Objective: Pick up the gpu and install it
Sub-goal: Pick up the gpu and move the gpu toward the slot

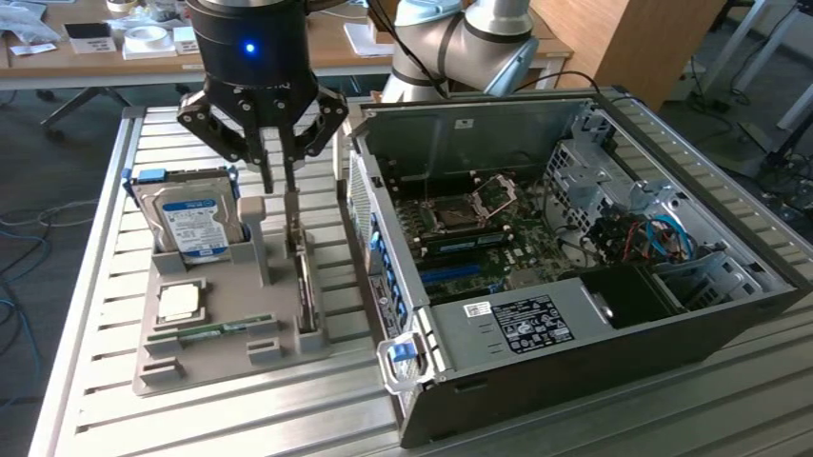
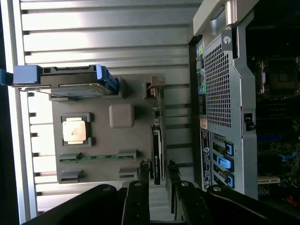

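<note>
Graphics card [image 1: 303,286] on edge in grey holder [image 1: 209,360], left of centre. Jaws parted well above its top edge, not pinching. Likely light, stiff, fragile; best taken by bare board edges.

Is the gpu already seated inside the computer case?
No, the gpu stands on edge in a slot of the gray tray, outside the computer case.
</note>
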You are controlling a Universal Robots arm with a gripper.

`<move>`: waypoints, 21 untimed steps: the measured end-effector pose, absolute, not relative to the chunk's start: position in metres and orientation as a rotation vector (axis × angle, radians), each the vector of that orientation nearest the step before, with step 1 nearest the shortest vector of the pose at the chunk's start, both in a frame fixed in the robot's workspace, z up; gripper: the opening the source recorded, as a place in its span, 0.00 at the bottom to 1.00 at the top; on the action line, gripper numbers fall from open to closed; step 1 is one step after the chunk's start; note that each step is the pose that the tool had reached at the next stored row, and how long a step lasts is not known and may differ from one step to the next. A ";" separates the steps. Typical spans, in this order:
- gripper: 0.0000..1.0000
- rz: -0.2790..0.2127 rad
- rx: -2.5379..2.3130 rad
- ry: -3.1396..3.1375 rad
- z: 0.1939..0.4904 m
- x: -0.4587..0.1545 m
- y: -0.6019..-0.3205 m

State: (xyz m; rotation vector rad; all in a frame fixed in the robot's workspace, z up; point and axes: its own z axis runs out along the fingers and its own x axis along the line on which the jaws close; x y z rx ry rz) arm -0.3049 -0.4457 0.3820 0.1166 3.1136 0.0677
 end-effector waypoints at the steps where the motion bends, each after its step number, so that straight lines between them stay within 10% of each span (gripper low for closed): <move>1: 0.29 0.068 0.117 3.114 0.382 -0.305 -0.446; 4: 0.42 0.068 0.117 3.114 0.382 -0.305 -0.446; 21: 0.42 0.068 0.117 3.114 0.379 -0.305 -0.446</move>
